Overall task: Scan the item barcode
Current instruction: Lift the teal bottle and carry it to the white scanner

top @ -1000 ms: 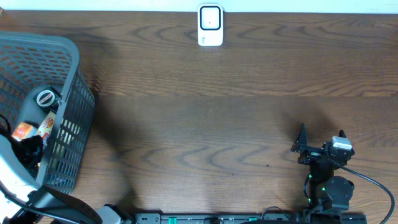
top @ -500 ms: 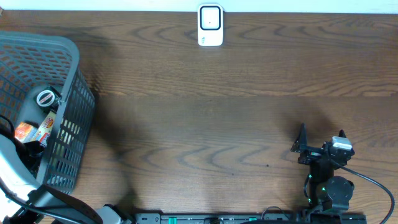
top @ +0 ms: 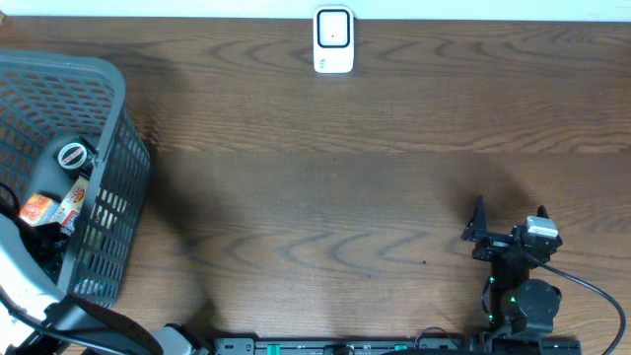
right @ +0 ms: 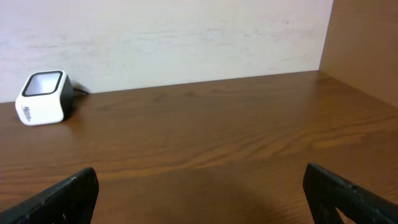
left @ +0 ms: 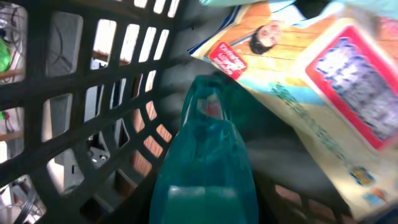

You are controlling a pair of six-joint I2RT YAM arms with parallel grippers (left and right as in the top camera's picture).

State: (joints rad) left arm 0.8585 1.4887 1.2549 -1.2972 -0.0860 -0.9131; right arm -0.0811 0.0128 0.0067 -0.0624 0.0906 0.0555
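Observation:
A teal bottle (left: 202, 168) stands in a corner of the grey basket (top: 110, 108). In the left wrist view it fills the space between my left gripper's (left: 202, 208) jaws, which sit closed in against its sides. From overhead the left gripper (top: 41, 242) is low inside the basket, mostly hidden by the arm. The white barcode scanner (top: 333, 40) stands at the table's far edge, also visible as the scanner (right: 42, 98) in the right wrist view. My right gripper (top: 510, 217) rests open near the front right, nothing between its fingertips (right: 68, 193).
The basket also holds a printed snack packet (left: 311, 87), an orange packet (top: 37, 208) and a round-lidded can (top: 72, 154). Basket lattice wall (left: 93, 118) is close on the left of the bottle. Bare wooden table (top: 335, 197) lies between basket and scanner.
The left gripper's jaws have come in from wide open around the teal bottle inside the basket. The right arm has not moved.

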